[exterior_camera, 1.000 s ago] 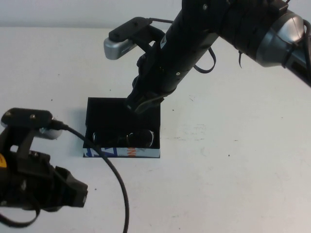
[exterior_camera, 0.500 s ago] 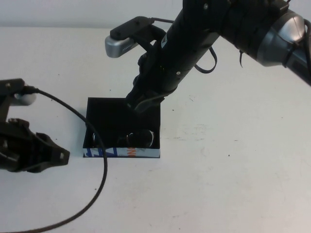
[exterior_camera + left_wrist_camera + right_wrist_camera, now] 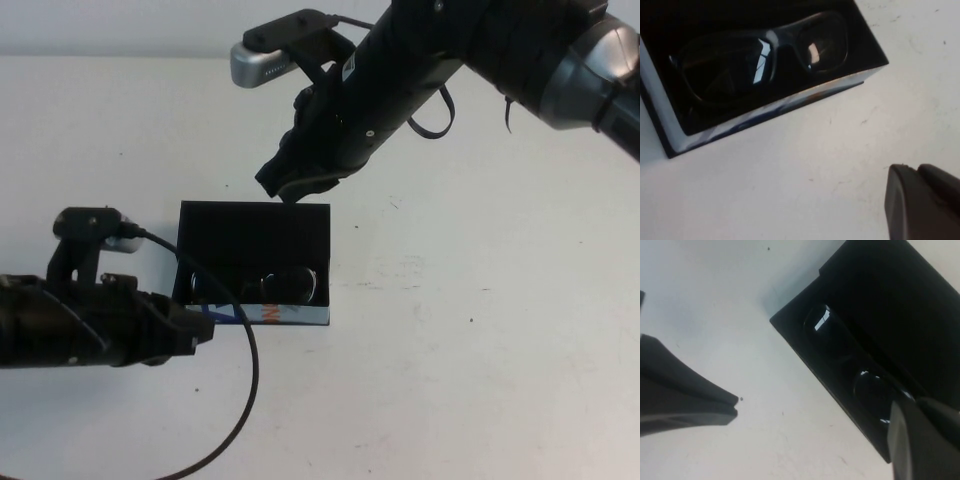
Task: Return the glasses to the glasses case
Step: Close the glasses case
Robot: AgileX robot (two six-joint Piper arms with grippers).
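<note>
The glasses (image 3: 262, 286) lie inside the open glasses case (image 3: 250, 230), along its printed front edge. They have a dark frame and dark lenses, and also show in the left wrist view (image 3: 765, 55) and the right wrist view (image 3: 850, 355). My right gripper (image 3: 286, 187) hangs shut and empty above the case's far edge; its tip shows in its own view (image 3: 912, 412). My left gripper (image 3: 203, 328) is shut and empty, low over the table at the case's front left corner. It shows in its own view (image 3: 912, 172) and in the right wrist view (image 3: 734, 404).
The left arm's black cable (image 3: 245, 390) loops over the table in front of the case. The case (image 3: 790, 100) stands on a white table (image 3: 470, 330). The right arm (image 3: 480, 50) reaches in from the far right.
My right gripper has barely moved above the case's far edge. My left arm has swung and now points its gripper at the case's front left corner.
</note>
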